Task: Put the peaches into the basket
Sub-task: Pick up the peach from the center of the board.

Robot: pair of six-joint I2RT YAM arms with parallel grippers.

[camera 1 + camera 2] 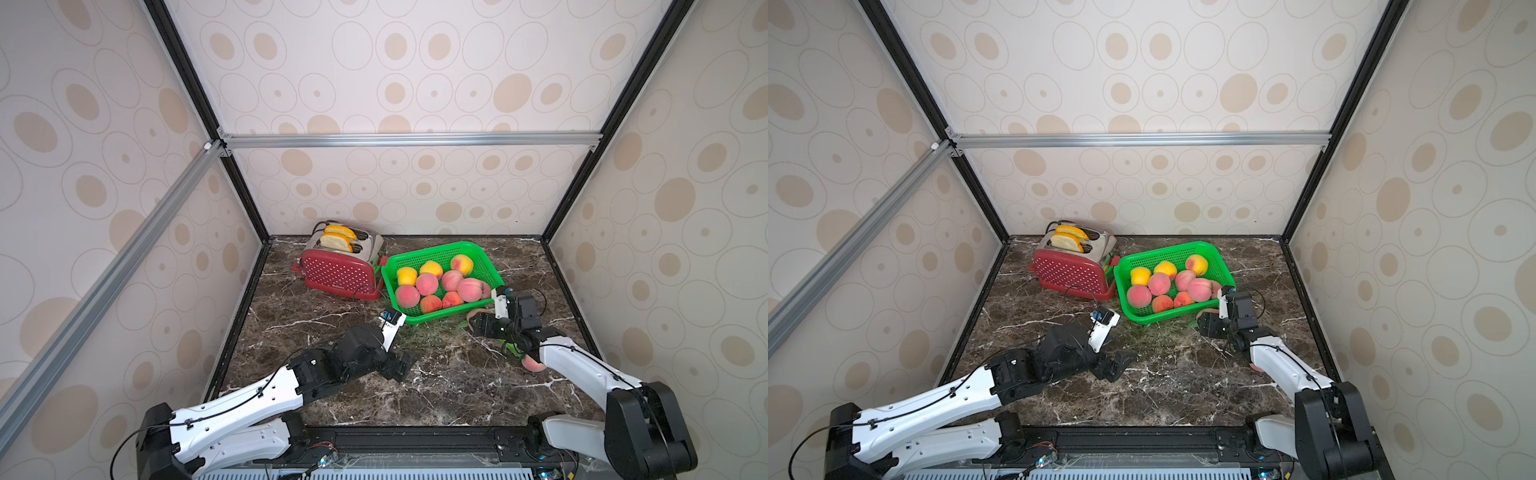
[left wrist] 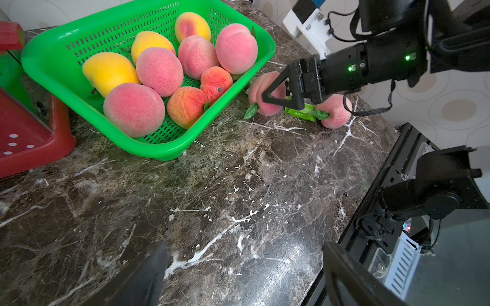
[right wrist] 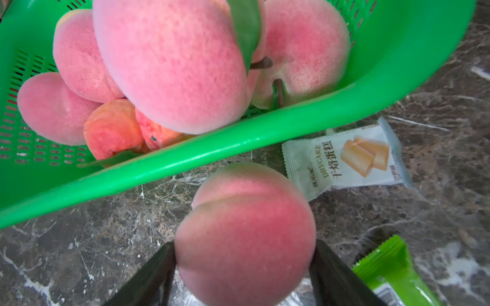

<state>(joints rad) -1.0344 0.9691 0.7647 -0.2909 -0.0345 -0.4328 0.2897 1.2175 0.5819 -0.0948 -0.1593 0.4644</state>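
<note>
Well, nine or so pink, orange and yellow peaches [image 1: 427,284] already sit in the bright green perforated plastic basket [image 2: 164,153], at one o'clock on the dark marbled desk [image 1: 436,395]. Now the right hand [image 3: 244,254] is clamped on both flanks of a pink creased peach [image 3: 245,212], low at the basket's five-o'clock corner, outside the rim and not yet over it. One more pink leafy peach [image 2: 335,112] lies at four o'clock by the right arm. Over at the basket's seven o'clock, the left hand [image 2: 244,247] hangs wide and empty. Mostly done, I'd judge: two fruits left.
</note>
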